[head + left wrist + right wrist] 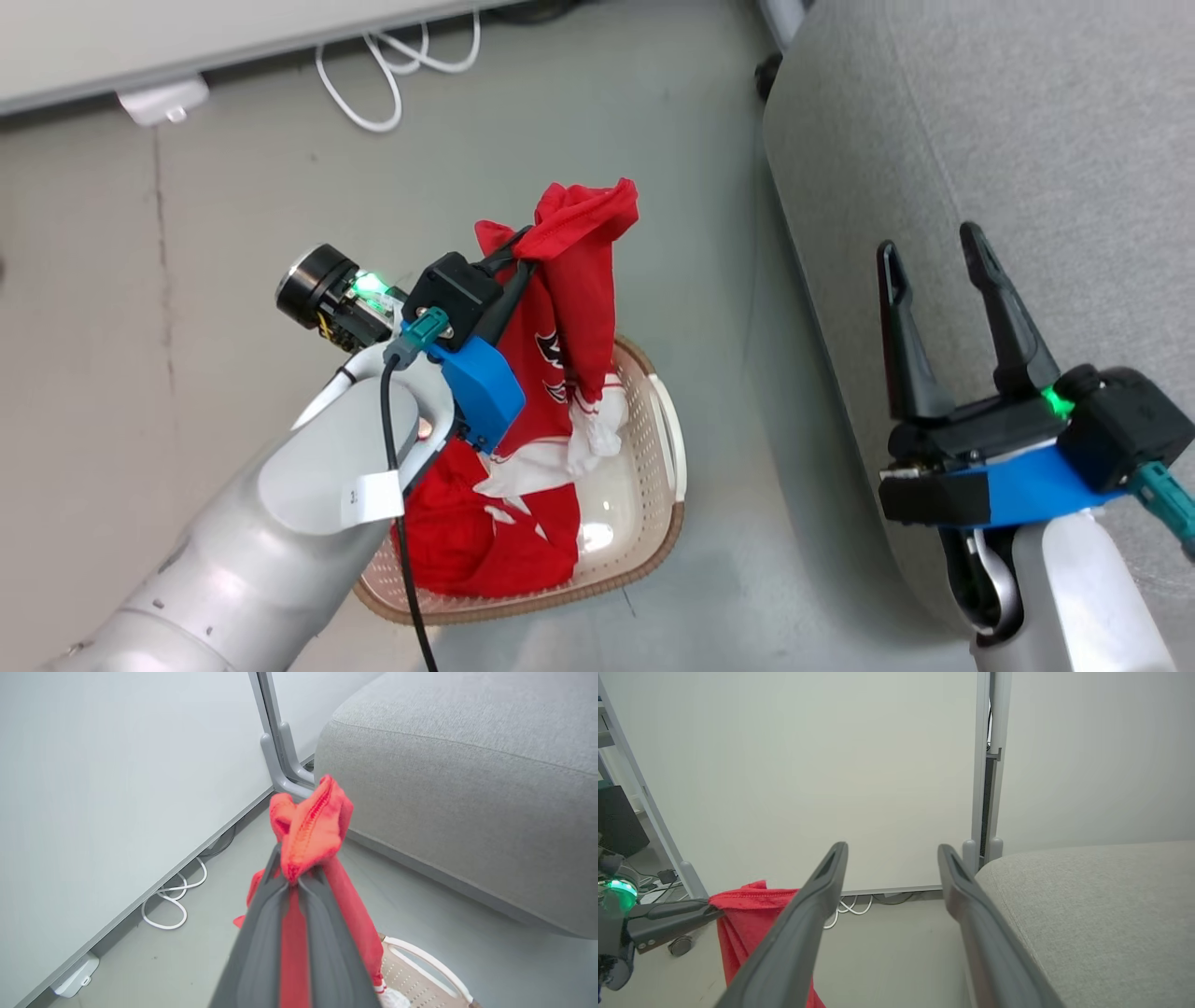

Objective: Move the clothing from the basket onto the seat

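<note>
1. Closest to me: my left gripper (521, 250) is clamped down on a bunched-up fold of the red clothing (581, 289). In the left wrist view the fabric is squeezed between the two fingers and pokes out past the tips.
2. My right gripper (929, 241) has its jaws spread wide with nothing between them. It hangs over the front edge of the seat (1027, 140), fingers pointing away from me.
3. The pinched garment hangs straight down from the left fingers, lifted at the top, with dark emblem marks and white trim showing lower down. Its bottom end reaches into the basket (665, 523).
4. The rest of the clothing is a red heap in the near part of the basket. There's a crumpled white bit (597, 434) in there too; honestly can't tell if it's part of the jersey or a separate piece.
5. The basket sits on the grey floor (233, 187), just to the left of the seat and not touching it as far as I can see.
6. Farther out, a white cable (373, 89) loops on the floor along the foot of a pale wall (93, 788).
</note>
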